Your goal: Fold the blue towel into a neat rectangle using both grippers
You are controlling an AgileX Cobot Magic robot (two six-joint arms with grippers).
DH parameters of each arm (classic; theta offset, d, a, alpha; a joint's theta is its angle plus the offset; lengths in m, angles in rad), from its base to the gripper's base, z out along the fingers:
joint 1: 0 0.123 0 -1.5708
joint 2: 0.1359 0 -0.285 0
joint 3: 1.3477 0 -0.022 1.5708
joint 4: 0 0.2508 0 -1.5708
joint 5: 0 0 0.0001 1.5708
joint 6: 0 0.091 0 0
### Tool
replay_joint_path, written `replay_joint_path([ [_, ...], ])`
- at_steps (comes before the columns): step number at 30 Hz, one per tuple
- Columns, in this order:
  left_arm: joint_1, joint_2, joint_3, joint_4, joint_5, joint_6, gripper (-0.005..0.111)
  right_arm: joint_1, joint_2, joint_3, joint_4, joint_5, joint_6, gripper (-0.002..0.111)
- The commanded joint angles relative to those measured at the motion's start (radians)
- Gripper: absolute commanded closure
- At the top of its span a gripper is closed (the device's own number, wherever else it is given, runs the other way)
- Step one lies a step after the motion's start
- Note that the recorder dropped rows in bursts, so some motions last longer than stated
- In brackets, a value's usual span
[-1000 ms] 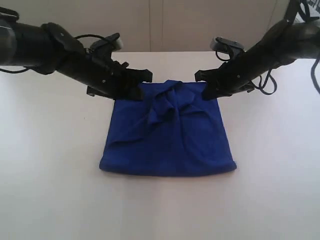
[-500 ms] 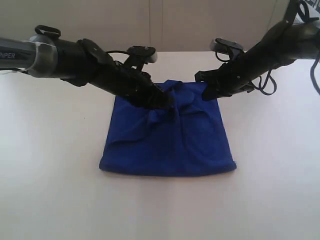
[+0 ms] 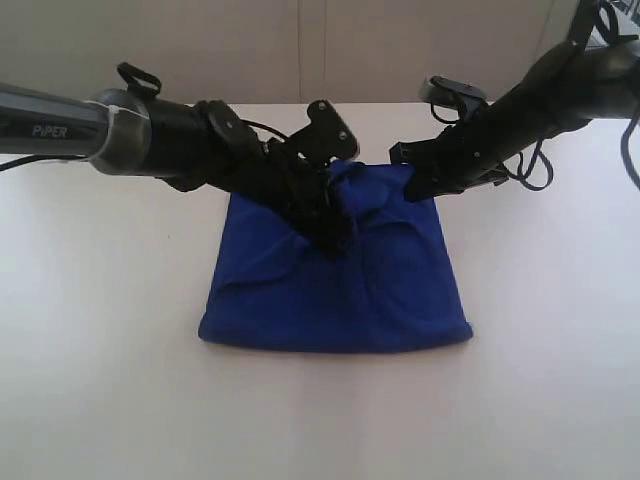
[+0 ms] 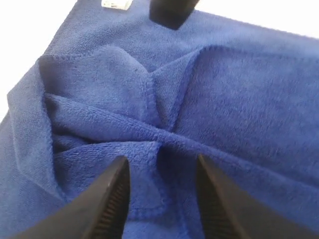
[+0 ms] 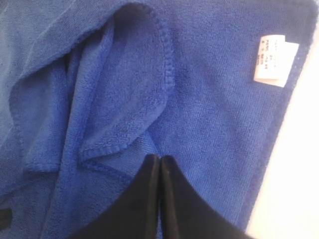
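Two items of surroundings: plain white tabletop (image 3: 100,380); pale beige wall (image 3: 400,50) behind it. Obstruction: long black left arm, laid across the cloth's far left part, hid that corner in the exterior view.

One deep royal-blue fuzzy towel (image 3: 380,290). Lay at the middle of the tabletop, roughly square in outline, near edge straight. Far middle bunched into crossing ridges, with a turned-over flap showing a stitched hem. Small white printed tag (image 5: 275,59) sat close to one edge, near the far right corner.

Left gripper (image 4: 160,162): reached in from the left to the bunched middle, pointed downward, jaws about half open, one black finger on either side of the central ridge, unclamped.

Right gripper (image 5: 159,159): angled down at the far right corner, fingers pressed tight together, tips at the cloth just beside the flap. Could not tell whether any cloth was pinched.
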Motion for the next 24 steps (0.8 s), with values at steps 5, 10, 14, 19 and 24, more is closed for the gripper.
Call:
replay_joint_path([
  [5,-0.003,0.017,-0.004,0.089,-0.039,0.005,0.058,-0.003,0.012,-0.008,0.002,0.007,-0.016,0.108],
  [10,-0.003,0.053,-0.004,0.089,-0.059,0.033,0.058,-0.003,0.018,-0.008,0.002,0.008,-0.016,0.108],
  [14,-0.003,0.059,-0.004,0.089,-0.09,0.073,0.062,-0.003,0.018,-0.008,0.002,0.007,-0.016,0.108],
  [19,-0.003,0.046,-0.004,0.089,-0.14,0.076,0.093,-0.003,0.018,-0.008,0.002,0.002,-0.016,0.108],
  [24,-0.003,-0.027,-0.004,0.089,-0.066,0.076,0.105,-0.003,0.018,-0.008,0.002,0.008,-0.016,0.108],
])
